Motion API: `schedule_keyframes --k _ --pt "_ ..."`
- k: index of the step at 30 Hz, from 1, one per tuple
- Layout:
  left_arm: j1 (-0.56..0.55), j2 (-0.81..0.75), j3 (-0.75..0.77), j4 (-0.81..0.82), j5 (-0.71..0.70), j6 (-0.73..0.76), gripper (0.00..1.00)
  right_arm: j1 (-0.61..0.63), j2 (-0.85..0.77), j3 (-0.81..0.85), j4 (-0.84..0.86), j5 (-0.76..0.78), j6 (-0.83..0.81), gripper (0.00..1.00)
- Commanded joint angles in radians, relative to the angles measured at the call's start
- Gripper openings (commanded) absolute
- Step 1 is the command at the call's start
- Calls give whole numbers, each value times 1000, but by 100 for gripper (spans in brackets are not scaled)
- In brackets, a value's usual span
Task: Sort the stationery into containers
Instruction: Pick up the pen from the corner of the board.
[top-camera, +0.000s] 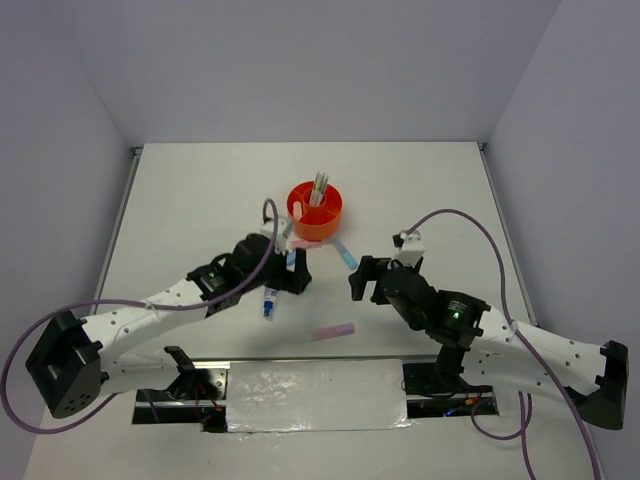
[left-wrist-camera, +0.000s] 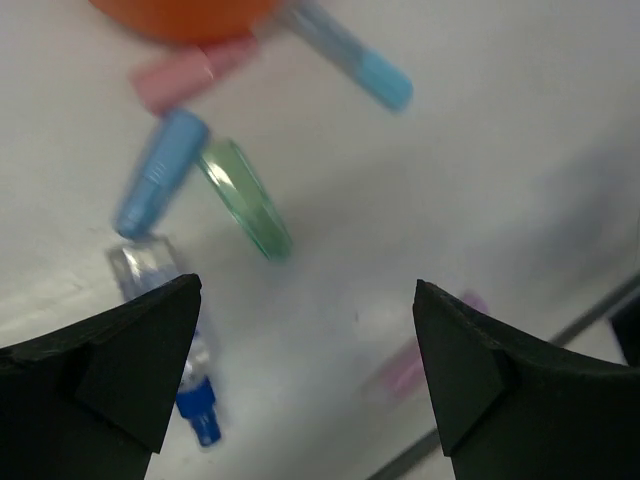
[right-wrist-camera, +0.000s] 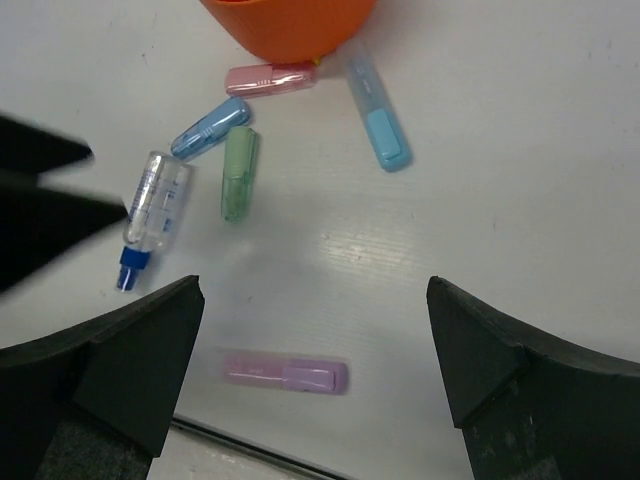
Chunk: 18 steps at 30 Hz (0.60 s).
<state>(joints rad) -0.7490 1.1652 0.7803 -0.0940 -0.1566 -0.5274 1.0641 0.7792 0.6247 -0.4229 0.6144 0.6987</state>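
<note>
Left claw (left-wrist-camera: 305, 335) and right claw (right-wrist-camera: 315, 335) gape empty; pickup pending. Next, I judge: straddle the green highlighter (left-wrist-camera: 245, 200), upper-left of centre.

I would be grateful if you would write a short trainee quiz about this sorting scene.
1. True or false: the left hand grips a pen.
2. In the right wrist view, how many stationery pieces lie loose on the table?
3. Which piece lies farthest from the orange organizer? A) green highlighter B) lilac highlighter C) blue-capped tube
Key: 1 false, it is open and empty; 2 six; 3 B.
</note>
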Motion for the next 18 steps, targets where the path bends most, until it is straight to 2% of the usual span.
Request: schedule_keyframes --k 1,2,6,11,18 --pt "-131 -56 -117 118 192 26 99 -19 -55 75 -126 27 110 100" --pt "-232 -61 -145 120 162 52 99 -23 -60 82 -140 21 101 100" --pt "-416 22 -125 44 -18 83 99 -26 -83 124 -180 -16 61 100" --pt "-486 132 -127 57 -64 95 99 -26 -132 118 -174 -87 28 100" --pt "-498 300 -58 85 -106 165 99 -24 -169 107 -189 -104 -8 100"
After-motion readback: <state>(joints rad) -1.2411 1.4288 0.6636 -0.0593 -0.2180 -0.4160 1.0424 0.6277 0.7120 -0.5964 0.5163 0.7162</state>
